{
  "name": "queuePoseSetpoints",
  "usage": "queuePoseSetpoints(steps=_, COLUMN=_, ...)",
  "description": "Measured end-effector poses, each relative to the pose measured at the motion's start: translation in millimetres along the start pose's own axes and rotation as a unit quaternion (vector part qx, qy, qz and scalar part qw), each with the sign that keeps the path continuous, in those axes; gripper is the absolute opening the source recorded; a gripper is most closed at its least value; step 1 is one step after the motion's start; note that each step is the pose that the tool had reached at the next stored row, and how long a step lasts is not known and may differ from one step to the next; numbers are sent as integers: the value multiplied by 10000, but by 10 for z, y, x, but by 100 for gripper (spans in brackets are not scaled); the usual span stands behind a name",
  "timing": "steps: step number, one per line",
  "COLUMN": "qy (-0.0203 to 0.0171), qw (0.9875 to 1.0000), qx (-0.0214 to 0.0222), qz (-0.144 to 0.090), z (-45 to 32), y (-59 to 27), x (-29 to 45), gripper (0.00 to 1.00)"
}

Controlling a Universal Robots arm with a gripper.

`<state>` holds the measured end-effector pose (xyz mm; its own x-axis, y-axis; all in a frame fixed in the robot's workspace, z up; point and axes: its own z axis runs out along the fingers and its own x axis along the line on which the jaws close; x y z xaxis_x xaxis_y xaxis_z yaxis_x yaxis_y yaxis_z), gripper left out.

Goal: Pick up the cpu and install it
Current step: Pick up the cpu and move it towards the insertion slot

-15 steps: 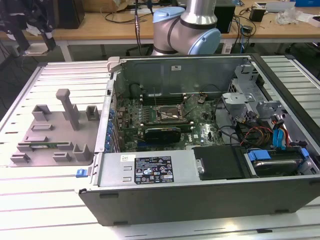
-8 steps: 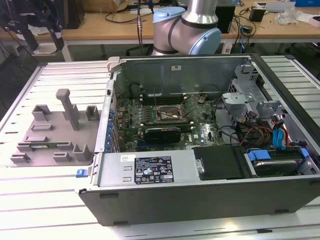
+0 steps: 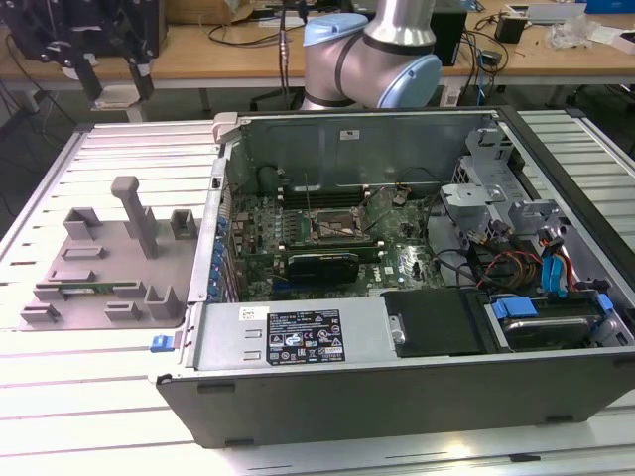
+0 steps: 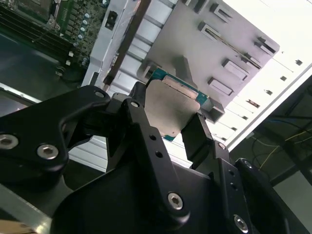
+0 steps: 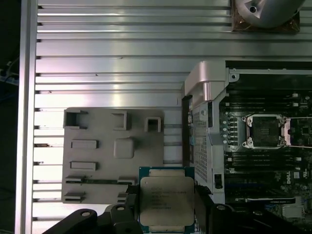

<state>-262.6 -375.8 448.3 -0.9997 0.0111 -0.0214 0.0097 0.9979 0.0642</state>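
Black gripper (image 5: 166,207) jaws, clenched on two opposite edges of the cpu (image 5: 166,194), hold it in the air over the grey fixture tray (image 3: 99,288). That tray lies on the worktop (image 3: 60,416) at the exterior view's left, beside the computer case (image 3: 397,387), whose socket (image 3: 332,226) sits mid-frame. Judged light, stiff, thin, with a fragile underside; an edge grip suits it and leaves the flat faces untouched.

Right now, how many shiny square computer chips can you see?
1. The cpu is clamped in the gripper, held up near the grey tray beside the computer case. Others could be hidden inside the case.
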Motion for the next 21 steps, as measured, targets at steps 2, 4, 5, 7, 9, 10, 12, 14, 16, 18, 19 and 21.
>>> queuePoseSetpoints(steps=2, qy=0, qw=10000, qx=0, qz=0, z=2, y=0, x=-45, gripper=54)
queuePoseSetpoints(steps=4, qy=0, qw=10000, qx=0, qz=0, z=5, y=1, x=-87, gripper=54)
queuePoseSetpoints(steps=5, qy=-1, qw=10000, qx=-1, qz=0, z=8, y=1, x=-122, gripper=54)
queuePoseSetpoints(steps=7, qy=0, qw=10000, qx=0, qz=0, z=13, y=2, x=-204, gripper=54)
queuePoseSetpoints(steps=9, qy=0, qw=10000, qx=0, qz=0, z=18, y=3, x=-283, gripper=54)
queuePoseSetpoints(steps=10, qy=0, qw=10000, qx=0, qz=0, z=21, y=3, x=-329, gripper=54)
queuePoseSetpoints(steps=12, qy=0, qw=10000, qx=0, qz=0, z=28, y=4, x=-421, gripper=54)
queuePoseSetpoints(steps=14, qy=0, qw=10000, qx=0, qz=0, z=33, y=5, x=-488, gripper=54)
queuePoseSetpoints(steps=16, qy=1, qw=10000, qx=0, qz=1, z=41, y=6, x=-564, gripper=54)
queuePoseSetpoints(steps=18, qy=0, qw=10000, qx=0, qz=0, z=50, y=5, x=-636, gripper=54)
queuePoseSetpoints(steps=19, qy=0, qw=10000, qx=0, qz=0, z=55, y=6, x=-668, gripper=54)
queuePoseSetpoints(steps=21, qy=1, qw=10000, qx=0, qz=1, z=69, y=6, x=-775, gripper=54)
